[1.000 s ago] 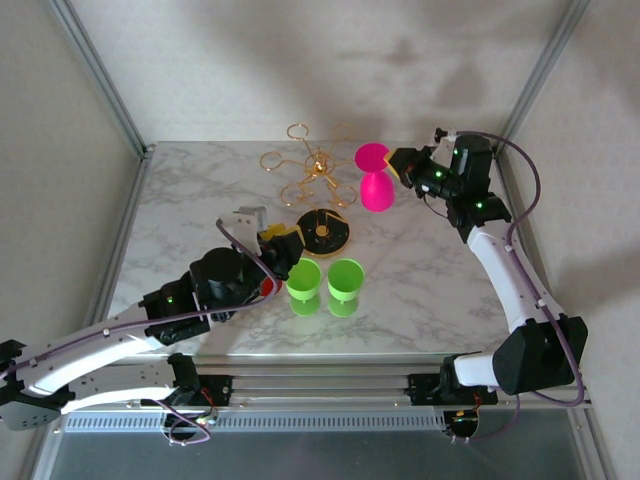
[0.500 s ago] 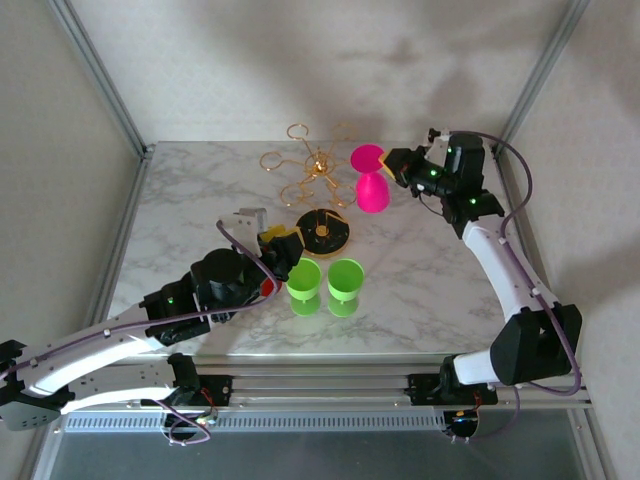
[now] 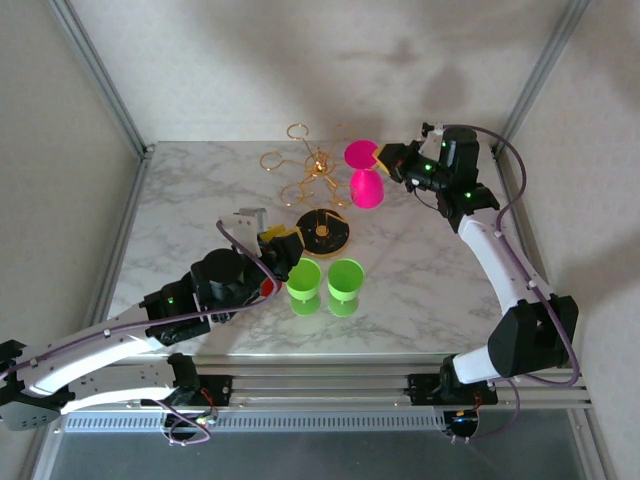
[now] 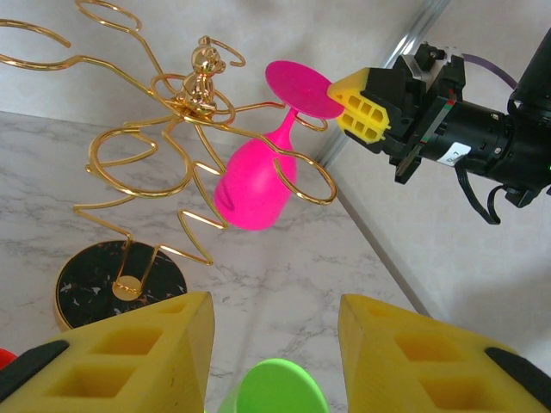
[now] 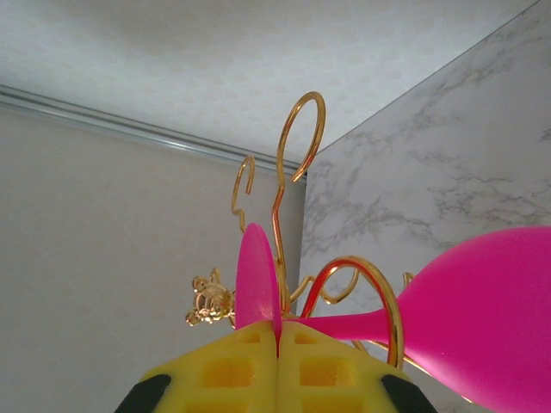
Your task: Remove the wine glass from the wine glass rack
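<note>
Left wrist view: pink plastic wine glass (image 4: 254,185) is clamped by right gripper (image 4: 343,99); stem may be snagged in thin gold wire rack (image 4: 204,62).

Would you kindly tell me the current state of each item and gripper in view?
wine glass rack: upright on table.
pink wine glass: inverted, stem through a rack loop.
green glasses: standing on table.
right gripper: shut on pink wine glass foot.
left gripper: open, empty.

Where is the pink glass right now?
In the top view the pink wine glass hangs upside down in a loop on the right side of the gold rack, its foot pinched by the right gripper.
</note>
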